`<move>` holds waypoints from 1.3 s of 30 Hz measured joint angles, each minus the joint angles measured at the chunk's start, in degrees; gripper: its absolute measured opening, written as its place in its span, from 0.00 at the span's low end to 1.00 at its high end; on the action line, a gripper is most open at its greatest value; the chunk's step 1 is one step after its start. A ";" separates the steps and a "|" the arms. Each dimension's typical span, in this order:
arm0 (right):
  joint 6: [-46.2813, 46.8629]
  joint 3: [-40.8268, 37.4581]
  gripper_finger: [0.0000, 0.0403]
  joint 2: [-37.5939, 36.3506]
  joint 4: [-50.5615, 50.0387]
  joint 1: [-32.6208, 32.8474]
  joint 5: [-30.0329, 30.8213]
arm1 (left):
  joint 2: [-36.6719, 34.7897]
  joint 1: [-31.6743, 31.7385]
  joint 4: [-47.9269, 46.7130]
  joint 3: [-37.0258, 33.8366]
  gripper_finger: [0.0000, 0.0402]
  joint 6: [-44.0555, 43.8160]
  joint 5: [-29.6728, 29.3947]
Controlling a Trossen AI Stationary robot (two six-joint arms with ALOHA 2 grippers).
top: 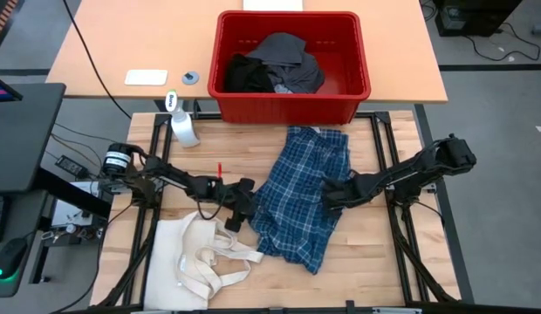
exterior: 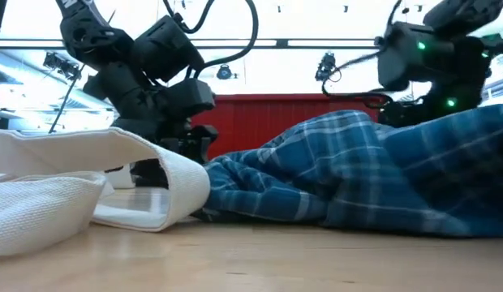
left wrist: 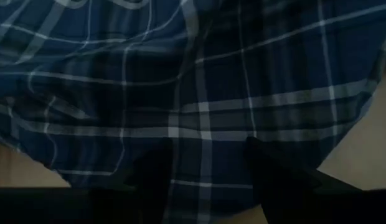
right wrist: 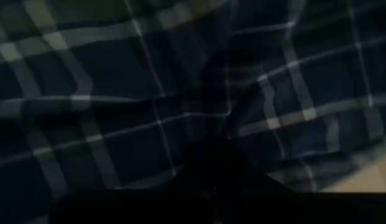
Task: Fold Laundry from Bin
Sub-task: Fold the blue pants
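The blue plaid shirt lies spread and rumpled on the wooden table, in front of the red bin. The bin holds more laundry: dark grey and black pieces. My left gripper stands open at the shirt's left edge, its fingers low over the plaid cloth; whether they touch it I cannot tell. My right gripper is down on the shirt's right part, shut on the cloth. In the low view the shirt hides its fingertips. My right gripper pinches a small fold of the shirt's cloth between its two shut fingers, in the shirt's right part. It comes from above, pointing steeply down. Creases run in toward the fingertips. The shirt lies on the table all round the hold.
A cream canvas tote bag with long handles lies at the near left, close to my left arm. A white spray bottle stands at the far left of the wooden top. Bare wood shows near the front right.
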 joint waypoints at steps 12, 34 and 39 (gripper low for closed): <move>17.12 5.78 0.03 -0.14 -33.61 4.16 1.06 | -4.96 -2.57 -4.78 -0.35 0.52 -1.04 0.62; -10.98 -2.06 0.03 -0.18 4.42 -9.49 16.73 | -6.87 -3.54 1.18 -0.20 0.52 -0.31 2.79; -29.92 -5.09 0.03 -0.18 23.98 -19.44 19.01 | -5.94 -3.56 5.26 -0.20 0.52 0.41 2.83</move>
